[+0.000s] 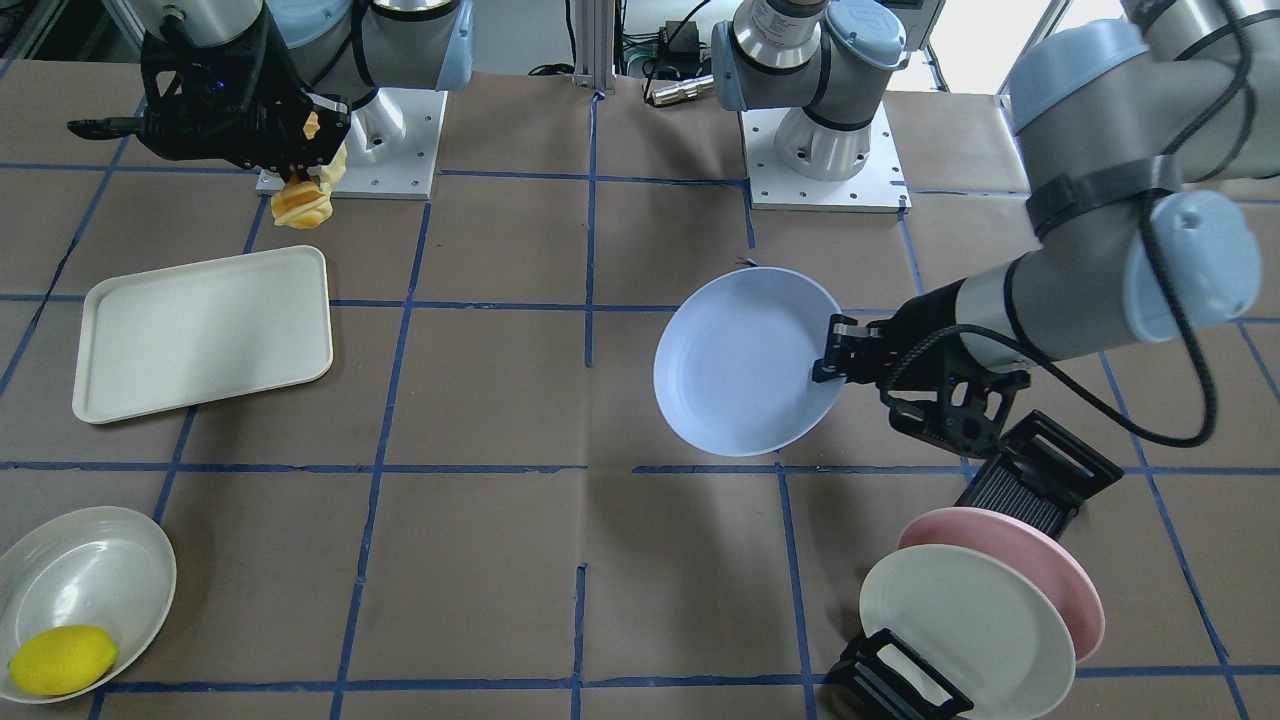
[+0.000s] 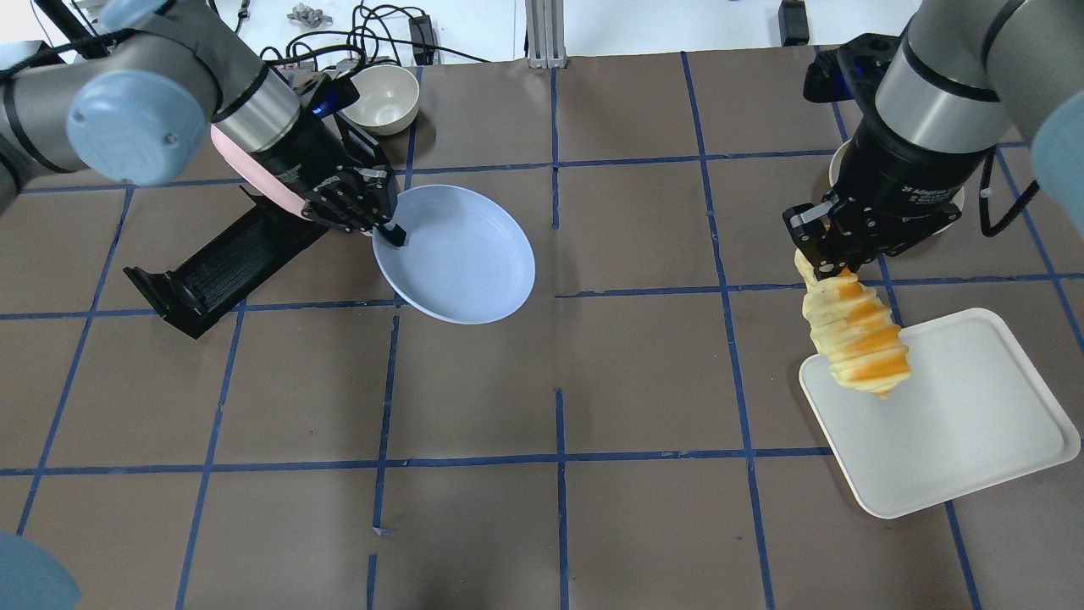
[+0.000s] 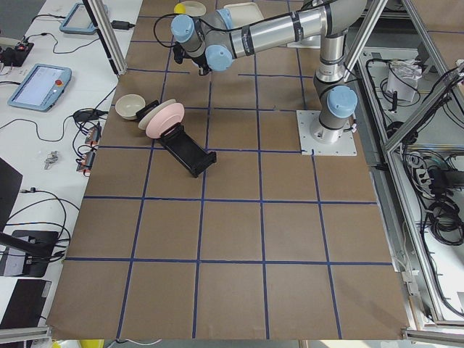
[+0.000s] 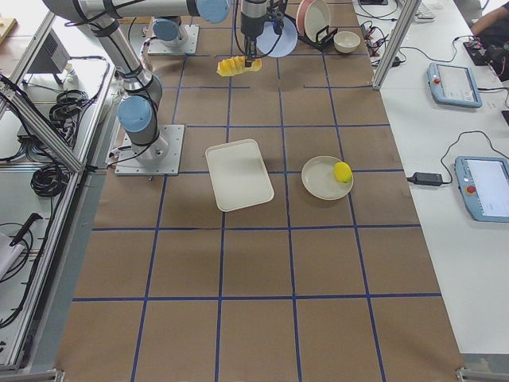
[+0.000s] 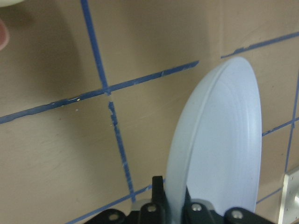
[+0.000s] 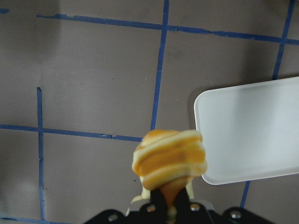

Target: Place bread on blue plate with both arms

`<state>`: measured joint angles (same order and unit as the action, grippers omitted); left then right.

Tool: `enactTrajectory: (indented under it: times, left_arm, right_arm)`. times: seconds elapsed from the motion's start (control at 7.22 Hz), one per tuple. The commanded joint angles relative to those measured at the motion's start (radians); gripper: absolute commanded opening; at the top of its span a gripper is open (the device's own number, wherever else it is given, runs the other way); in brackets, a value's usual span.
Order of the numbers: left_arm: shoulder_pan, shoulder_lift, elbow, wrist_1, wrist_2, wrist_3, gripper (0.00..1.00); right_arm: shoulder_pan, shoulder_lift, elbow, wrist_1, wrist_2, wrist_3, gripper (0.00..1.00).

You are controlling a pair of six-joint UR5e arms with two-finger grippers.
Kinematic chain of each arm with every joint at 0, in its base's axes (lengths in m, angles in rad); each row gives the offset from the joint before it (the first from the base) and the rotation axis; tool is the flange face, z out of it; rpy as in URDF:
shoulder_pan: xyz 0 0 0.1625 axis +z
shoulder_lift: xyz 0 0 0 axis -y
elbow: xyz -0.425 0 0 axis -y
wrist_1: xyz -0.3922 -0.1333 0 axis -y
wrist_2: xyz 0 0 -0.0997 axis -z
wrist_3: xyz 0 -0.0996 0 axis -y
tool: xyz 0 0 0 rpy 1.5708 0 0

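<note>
While the right gripper hangs clamped on one end of the bread, near the white tray, the left gripper pinches the rim of the blue plate, which is tilted off the counter. Both seem mid-carry and are well apart; next the plate should be set down on the table and the bread brought over the tray.

A robotics lab: blue-taped paper-covered table, aluminium framing, teach pendants, loose cables.
</note>
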<state>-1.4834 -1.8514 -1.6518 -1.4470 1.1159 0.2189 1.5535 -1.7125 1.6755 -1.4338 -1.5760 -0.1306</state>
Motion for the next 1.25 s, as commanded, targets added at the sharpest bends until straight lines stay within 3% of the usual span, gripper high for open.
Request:
enactTrajectory:
  times: [0.0, 0.28, 0.42, 0.55, 0.69, 0.97, 1.11]
  left_arm:
    - [-0.076, -0.038, -0.146, 0.311, -0.054, -0.189, 0.02]
    - [-0.127, -0.092, -0.172, 0.388, -0.061, -0.264, 0.02]
    - [-0.138, -0.103, -0.177, 0.390, -0.058, -0.274, 0.16]
    - [-0.144, -0.117, -0.183, 0.392, -0.056, -0.277, 0.80]
    - [-0.143, -0.112, -0.169, 0.395, -0.054, -0.300, 0.95]
    - [-0.070, -0.050, -0.140, 0.375, 0.014, -0.300, 1.00]
    - [-0.036, -0.001, -0.132, 0.306, 0.047, -0.293, 1.00]
  right_arm:
    - [0.000, 0.001, 0.010, 0.000, 0.002, 0.000, 0.17]
    - [0.000, -0.001, 0.030, -0.008, 0.005, -0.001, 0.17]
    - [0.002, 0.011, 0.042, -0.025, 0.013, -0.007, 0.16]
    - [0.002, 0.023, 0.084, -0.110, 0.074, -0.004, 0.16]
    - [0.007, 0.052, 0.117, -0.191, 0.091, -0.004, 0.16]
    - [0.086, 0.196, 0.107, -0.325, 0.094, 0.026, 0.16]
    - [0.156, 0.242, 0.081, -0.368, 0.100, 0.102, 0.16]
